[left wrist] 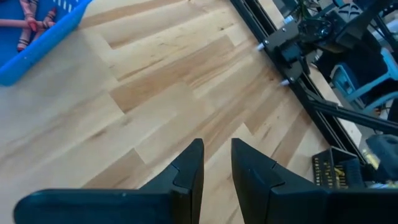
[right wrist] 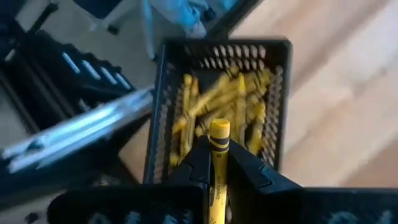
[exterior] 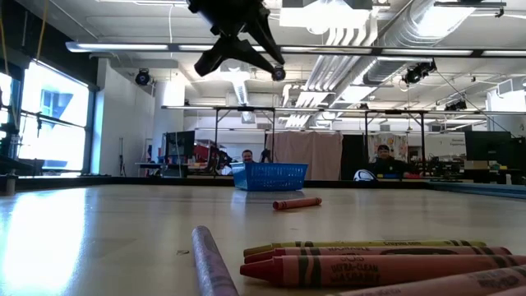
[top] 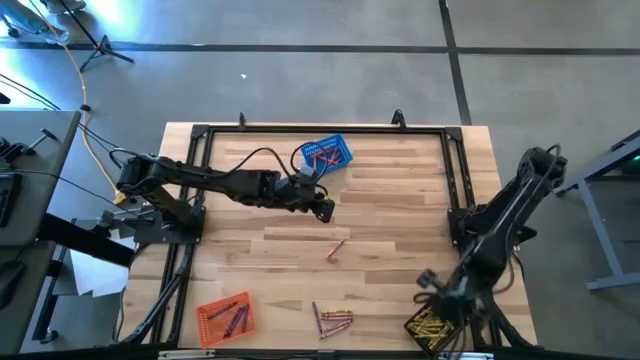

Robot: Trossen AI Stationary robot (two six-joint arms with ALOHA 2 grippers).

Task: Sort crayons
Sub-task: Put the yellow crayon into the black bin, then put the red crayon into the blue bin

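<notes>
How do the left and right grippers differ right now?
The left gripper is empty, its fingers slightly apart; the right gripper is shut on a yellow crayon. The left hangs above bare table near the blue basket; the right is over the black basket of yellow crayons at the table's corner. Both are off the table.

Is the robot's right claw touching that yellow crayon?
Touching. The right wrist view shows the right gripper shut on the yellow crayon, a finger against each side.
</notes>
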